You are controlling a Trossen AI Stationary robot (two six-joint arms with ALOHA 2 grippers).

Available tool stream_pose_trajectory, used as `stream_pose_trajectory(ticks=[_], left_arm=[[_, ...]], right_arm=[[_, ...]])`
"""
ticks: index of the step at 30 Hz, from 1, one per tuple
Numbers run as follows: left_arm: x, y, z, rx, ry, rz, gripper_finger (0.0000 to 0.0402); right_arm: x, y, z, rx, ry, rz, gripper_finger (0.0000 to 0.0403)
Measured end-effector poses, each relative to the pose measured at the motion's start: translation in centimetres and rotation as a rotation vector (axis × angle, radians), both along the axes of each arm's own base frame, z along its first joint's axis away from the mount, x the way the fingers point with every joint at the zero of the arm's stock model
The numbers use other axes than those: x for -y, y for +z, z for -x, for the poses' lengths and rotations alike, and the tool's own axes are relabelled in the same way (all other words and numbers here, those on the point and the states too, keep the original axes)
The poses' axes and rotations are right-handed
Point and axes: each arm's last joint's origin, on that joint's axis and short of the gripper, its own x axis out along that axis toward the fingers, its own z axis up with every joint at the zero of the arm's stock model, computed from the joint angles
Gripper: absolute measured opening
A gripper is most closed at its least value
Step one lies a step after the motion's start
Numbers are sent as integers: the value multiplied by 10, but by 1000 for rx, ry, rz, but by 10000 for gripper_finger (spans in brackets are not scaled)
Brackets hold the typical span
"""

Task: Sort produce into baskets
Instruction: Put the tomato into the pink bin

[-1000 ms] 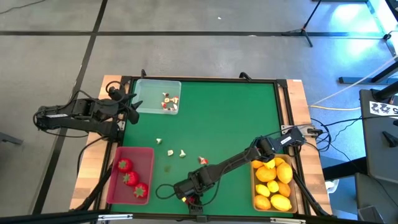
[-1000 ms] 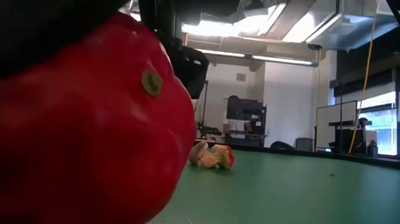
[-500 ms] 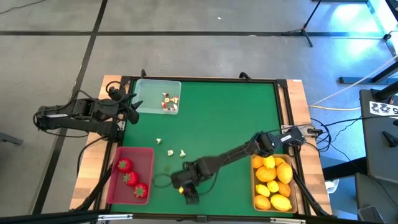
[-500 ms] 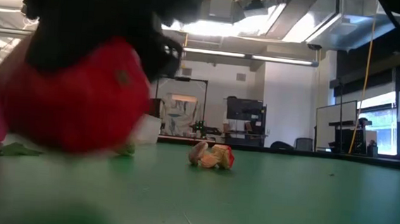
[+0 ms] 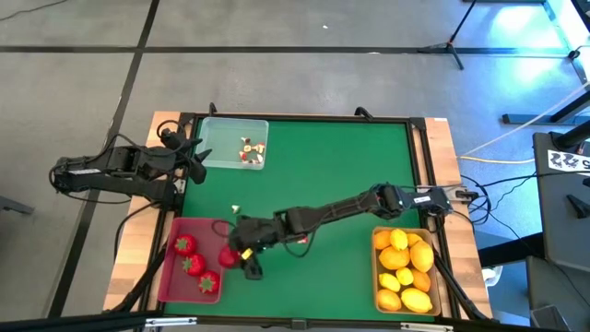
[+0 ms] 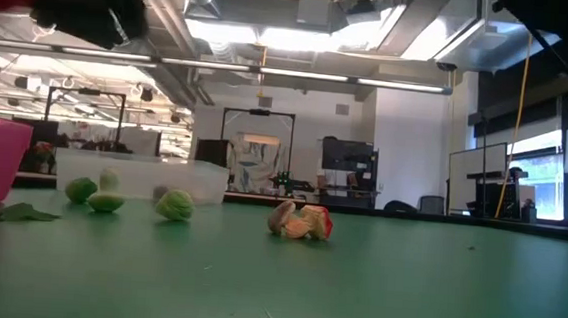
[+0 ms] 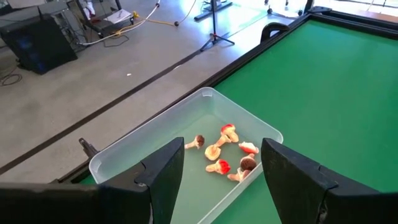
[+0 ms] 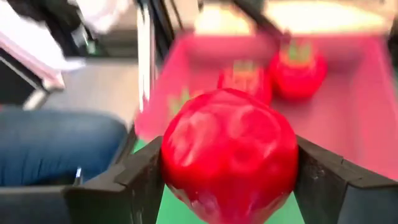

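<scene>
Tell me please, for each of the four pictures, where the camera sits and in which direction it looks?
High view: above the table, looking straight down; both arms show, the right gripper carrying a tomato by the red basket.
Low view: at table height, looking level across to the room; a dark arm part at top left.
Left wrist view: on the left arm, facing the clear basket; its open left gripper shows.
Right wrist view: on the right arm, facing the red basket; its fingers grip the tomato.
The high and right wrist views share the red basket.
</scene>
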Motion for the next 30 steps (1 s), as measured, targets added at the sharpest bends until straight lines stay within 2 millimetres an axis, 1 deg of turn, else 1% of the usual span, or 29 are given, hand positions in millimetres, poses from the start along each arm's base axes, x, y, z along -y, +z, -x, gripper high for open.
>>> stream_pose_trajectory(ticks=[2, 4, 7, 9, 11, 12, 15, 17, 20, 22, 26, 30], left_arm=[[0, 0, 0, 1, 0, 0, 210], [0, 0, 0, 2, 0, 0, 210], [0, 1, 0, -1, -6, -9, 210], [0, 1, -1, -7, -14, -19, 210], [0, 2, -1, -8, -18, -26, 210], [0, 1, -1, -10, -19, -27, 210], [0, 2, -1, -9, -19, -27, 210], [0, 2, -1, -11, -21, -29, 210], [0, 2, -1, -14, -23, -32, 210], [0, 2, -1, -12, -24, -34, 210], [0, 2, -1, -14, -24, -36, 210], [0, 2, -1, -15, -24, -37, 210]], right_arm=[[7, 6, -6, 88, -5, 0, 270], [17, 7, -13, 166, -35, 17, 270], [29, 3, -23, 257, -51, 40, 270], [36, 0, -27, 282, -53, 40, 270], [42, -5, -33, 344, -55, 31, 270], [44, -8, -34, 345, -55, 30, 270], [51, -24, -42, 389, -61, 21, 271], [55, -36, -46, 383, -70, 6, 271], [55, -51, -48, 355, -66, 18, 271], [55, -55, -48, 354, -61, 62, 273], [55, -54, -48, 384, -79, 169, 292], [56, -47, -48, 406, -115, 197, 319]])
